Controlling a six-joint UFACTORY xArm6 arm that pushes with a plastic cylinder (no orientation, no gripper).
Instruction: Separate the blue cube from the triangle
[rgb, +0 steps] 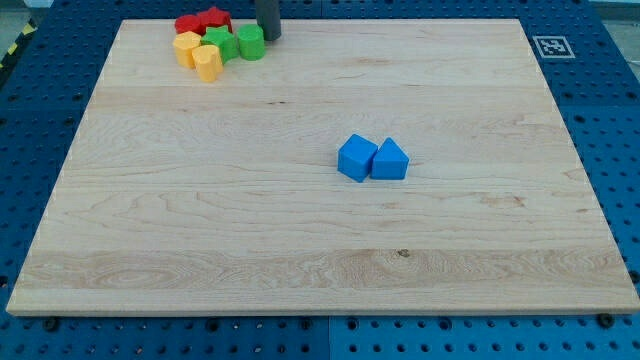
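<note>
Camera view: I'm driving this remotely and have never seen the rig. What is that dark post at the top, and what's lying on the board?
That dark post is the arm's pushing rod; my tip slides along the wooden board and holds nothing. There is one camera, looking down at the board. Near the middle, the blue cube touches the blue triangle on its right. At the view's top left sits a cluster: red blocks, green blocks and yellow blocks. My tip is just right of that cluster, far from the blue pair.

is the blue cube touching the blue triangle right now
Touching. The camera view shows the blue cube and the blue triangle side by side with no wood visible between them. My tip is far off, at the view's top.
</note>
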